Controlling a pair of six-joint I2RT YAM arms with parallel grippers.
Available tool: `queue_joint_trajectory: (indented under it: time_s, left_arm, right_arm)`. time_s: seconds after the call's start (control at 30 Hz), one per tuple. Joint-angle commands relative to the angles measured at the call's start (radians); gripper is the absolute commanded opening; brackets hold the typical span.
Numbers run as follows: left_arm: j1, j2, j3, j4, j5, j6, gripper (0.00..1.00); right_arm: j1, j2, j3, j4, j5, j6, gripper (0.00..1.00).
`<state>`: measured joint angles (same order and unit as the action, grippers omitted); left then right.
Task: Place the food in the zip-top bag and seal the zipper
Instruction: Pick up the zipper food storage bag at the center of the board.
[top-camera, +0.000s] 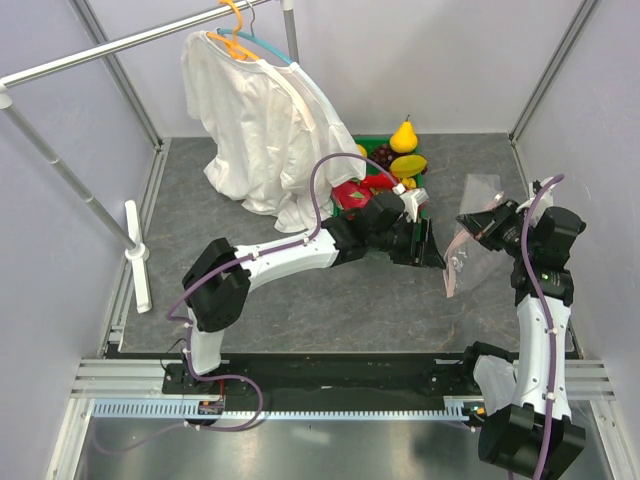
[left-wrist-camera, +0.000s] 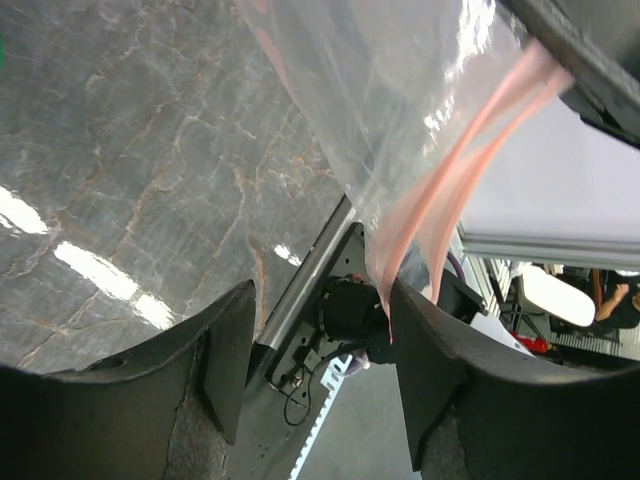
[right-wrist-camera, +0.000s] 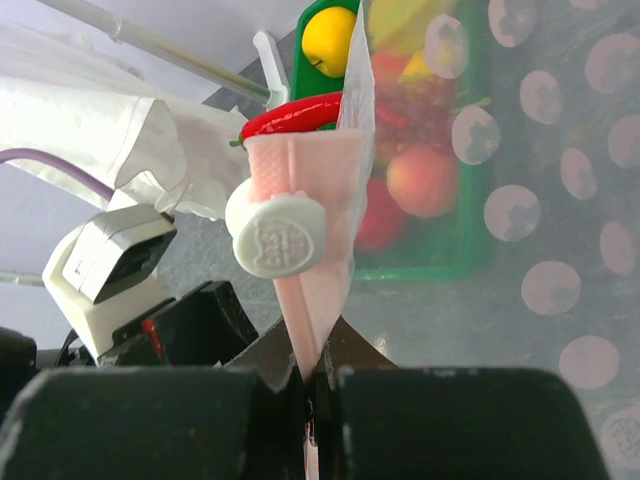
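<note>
Zip-top bag (top-camera: 465, 255) right of and before tray (right-wrist-camera: 299, 60)

**Bench** (top-camera: 300, 300): grey, stone-veined top.

**White cotton T-shirt** (top-camera: 260, 130): far left of centre, hem bunched on the bench.

**Orange plastic hanger** (top-camera: 235, 35): carries the shirt, hooked over a bare metal garment rail (top-camera: 120, 42).

**Teal hanger** (top-camera: 268, 48): just beside the orange one, at the shirt's collar.

**White rail foot** (top-camera: 137, 255): stands at the bench's left edge.

**Green plastic tray** (top-camera: 372, 141): far centre, its left end hidden by the shirt hem.
- Yellow toy pear (top-camera: 404, 135): upright at the far side.
- Dark toy grapes (top-camera: 383, 157): just nearer than the pear.
- Round peach-orange toy fruit (right-wrist-camera: 425, 180): lies with the others in the tray.
</note>
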<state>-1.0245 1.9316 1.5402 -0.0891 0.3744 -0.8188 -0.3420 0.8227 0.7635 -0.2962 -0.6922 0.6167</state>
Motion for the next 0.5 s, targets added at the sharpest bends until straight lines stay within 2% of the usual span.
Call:
queue_joint_trajectory:
  time_s: [0.0, 0.3, 0.47]
  left_arm:
    - [0.006, 0.015, 0.075, -0.011, -0.057, 0.020, 0.62]
    - [0.007, 0.033, 0.153, -0.069, -0.104, 0.089, 0.60]
    - [-0.002, 0.059, 0.202, -0.054, -0.088, 0.133, 0.52]
  right_arm:
    - [0.006, -0.007, 0.005, -0.007, -0.047, -0.003, 0.00]
    - [0.040, 0.001, 0.003, -0.052, -0.029, 0.005, 0.00]
    - [0.083, 0.015, -0.003, -0.037, 0.014, 0.046, 0.00]
